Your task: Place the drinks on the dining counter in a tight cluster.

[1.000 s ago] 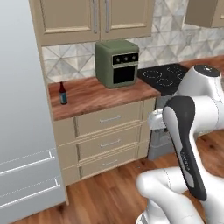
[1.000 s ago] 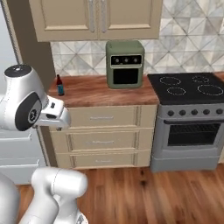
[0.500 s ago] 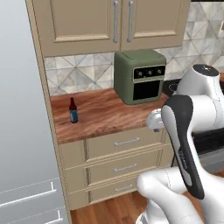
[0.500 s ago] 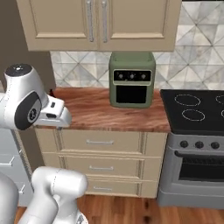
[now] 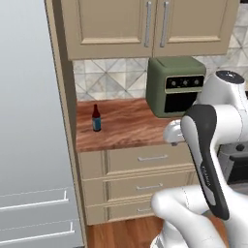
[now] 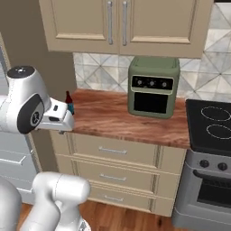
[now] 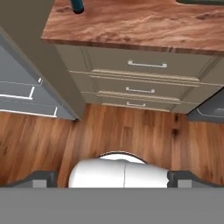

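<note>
Your gripper (image 7: 112, 178) was spread wide and empty, aimed down at the wood floor (image 7: 131, 131) before the drawers (image 7: 140, 83). Beyond it, the slim brown bottle (image 5: 96, 118) stood upright near the left end of the short wood counter (image 5: 131, 123), well left of the green oven (image 5: 177, 87).

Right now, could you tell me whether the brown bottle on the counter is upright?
Upright: the bottle stands on its base, neck up, on the counter.
</note>
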Available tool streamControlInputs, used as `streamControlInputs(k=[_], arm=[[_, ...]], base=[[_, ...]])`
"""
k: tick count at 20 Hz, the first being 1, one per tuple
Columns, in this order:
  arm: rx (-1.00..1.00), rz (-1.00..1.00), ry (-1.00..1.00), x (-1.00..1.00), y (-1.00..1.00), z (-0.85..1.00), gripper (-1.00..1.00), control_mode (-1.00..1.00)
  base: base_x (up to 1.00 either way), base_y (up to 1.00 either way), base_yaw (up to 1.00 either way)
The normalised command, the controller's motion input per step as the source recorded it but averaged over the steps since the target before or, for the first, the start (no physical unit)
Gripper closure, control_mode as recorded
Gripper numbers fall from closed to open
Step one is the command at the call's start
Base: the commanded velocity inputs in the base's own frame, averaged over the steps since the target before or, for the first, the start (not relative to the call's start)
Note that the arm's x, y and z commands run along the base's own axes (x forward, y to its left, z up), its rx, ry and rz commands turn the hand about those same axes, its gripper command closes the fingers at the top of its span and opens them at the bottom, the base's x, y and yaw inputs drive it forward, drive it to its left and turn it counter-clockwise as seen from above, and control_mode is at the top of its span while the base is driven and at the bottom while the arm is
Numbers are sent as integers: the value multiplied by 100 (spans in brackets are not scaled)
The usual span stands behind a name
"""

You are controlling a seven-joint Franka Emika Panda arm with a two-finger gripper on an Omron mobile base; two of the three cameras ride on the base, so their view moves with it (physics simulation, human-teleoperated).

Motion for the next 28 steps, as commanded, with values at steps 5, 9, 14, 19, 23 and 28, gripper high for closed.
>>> streamControlInputs(k=[5,9,14,19,23,28], arm=[[0,0,0,0,0,0,-100,100],[0,0,0,0,0,0,-100,100],[0,0,0,0,0,0,-100,100],[0,0,0,0,0,0,-100,100],[0,0,0,0,0,0,-100,100],[0,0,0,0,0,0,-100,100]], base=[[56,12,8],[79,2,4],[71,6,4],[72,18,3],[24,15,0],[-1,17,2]])
